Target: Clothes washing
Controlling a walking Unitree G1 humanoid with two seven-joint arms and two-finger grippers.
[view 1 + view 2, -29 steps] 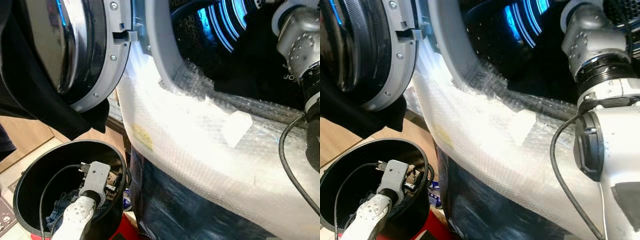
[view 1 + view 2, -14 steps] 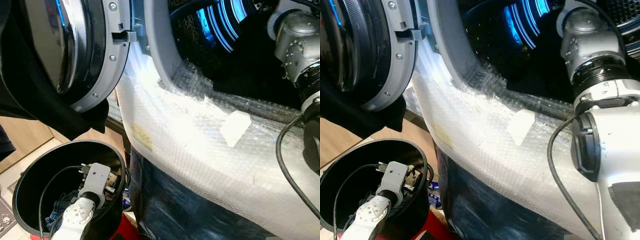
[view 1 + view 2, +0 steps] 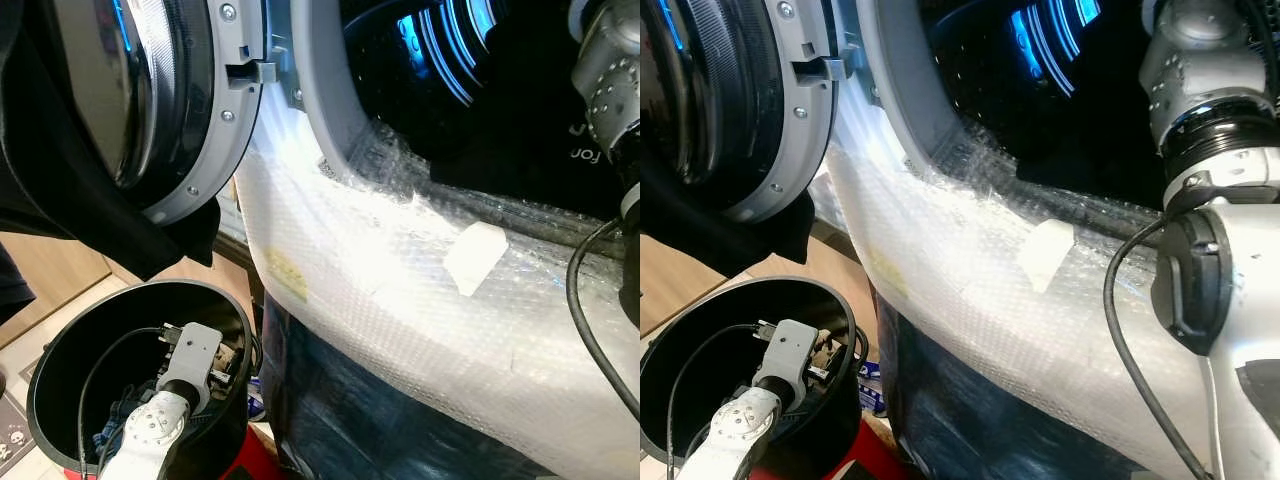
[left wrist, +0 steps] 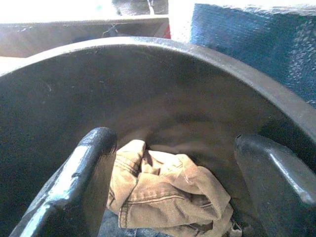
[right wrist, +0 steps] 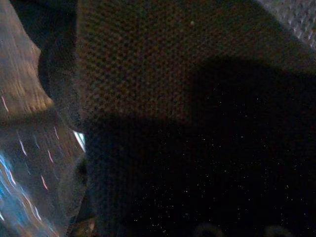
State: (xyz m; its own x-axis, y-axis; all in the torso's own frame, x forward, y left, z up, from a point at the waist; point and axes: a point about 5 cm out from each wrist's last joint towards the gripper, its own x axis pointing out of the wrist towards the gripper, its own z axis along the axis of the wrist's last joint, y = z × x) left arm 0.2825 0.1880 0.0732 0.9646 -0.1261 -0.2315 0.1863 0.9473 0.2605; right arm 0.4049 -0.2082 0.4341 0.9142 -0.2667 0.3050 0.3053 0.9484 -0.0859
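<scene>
Down inside the round black plastic laundry bin [image 3: 60,350], the left gripper [image 4: 170,177], with silver wrist and grey camera block just below the rim. Two long black fingers [image 4: 81,180] spread wide apart, nothing held between them. Straight ahead of the fingertips and lower, on the bin's floor: a crumpled tan denim garment [image 4: 168,197], bunched into a loose heap with no clear long axis, a stitched seam running across its near edge, one side close against the inner face of one finger, clear of the other. Underneath it, a sliver of blue cloth [image 3: 108,432], barely made out.

Up and away from that gripper, on the robot's right: the open front-loading washing machine drum [image 3: 460,60], dark inside with blue light streaks, its front wrapped in white bubble wrap [image 3: 400,290] with a small white foam block [image 3: 474,256] stuck on. Round chrome-rimmed washer door [image 3: 170,110] swung open above the bin, a black cloth [image 3: 60,200] draped over it.

Right arm [image 3: 1205,150] raised into the drum mouth; right gripper's state: cannot tell, the wrist view too dark, showing a dark knitted weave [image 5: 143,64] close up and glints of drum.

Likely step: reaching for the next garment. Tan garment nearer the left gripper by far, directly beyond its open fingers, so a short descent along the fingers' own line and a closing pinch on the heap's top fold would seem enough. Risk, as a judgement: catching only a thin fold, or dragging the blue cloth along.
</scene>
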